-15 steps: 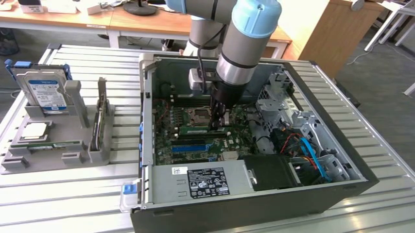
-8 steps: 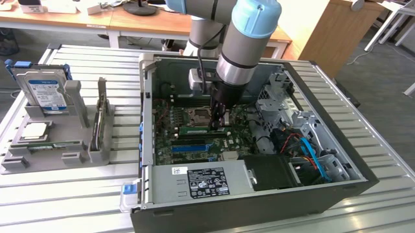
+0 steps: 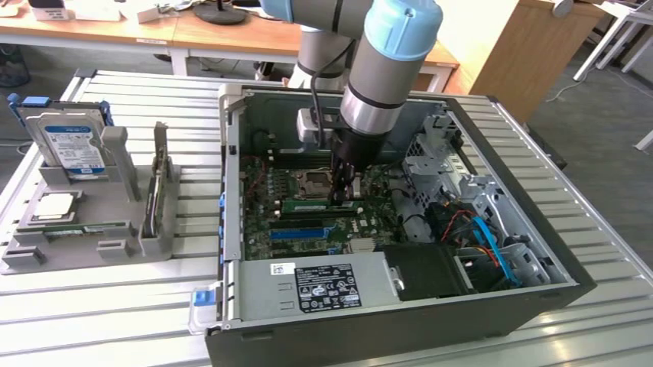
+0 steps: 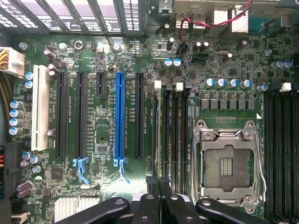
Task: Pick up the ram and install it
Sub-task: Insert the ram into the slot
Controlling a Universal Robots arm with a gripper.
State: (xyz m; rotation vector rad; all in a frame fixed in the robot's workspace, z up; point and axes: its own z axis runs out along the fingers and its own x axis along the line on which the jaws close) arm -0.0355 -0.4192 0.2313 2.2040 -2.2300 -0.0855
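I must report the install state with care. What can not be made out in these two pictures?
- Exterior view: the end effector covers part of the ram; whether it is gripped or seated is unclear.
- Wrist view: the fingers are cut off by the picture edge.
- Exterior view: power supply label text is too small.

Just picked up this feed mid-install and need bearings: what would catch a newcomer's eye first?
The robot arm reaches down into the open computer case at the middle of the exterior view, its end effector shut at the black memory slots. Beside those slots sits the empty CPU socket, and a bright blue expansion slot stands out on the green motherboard.
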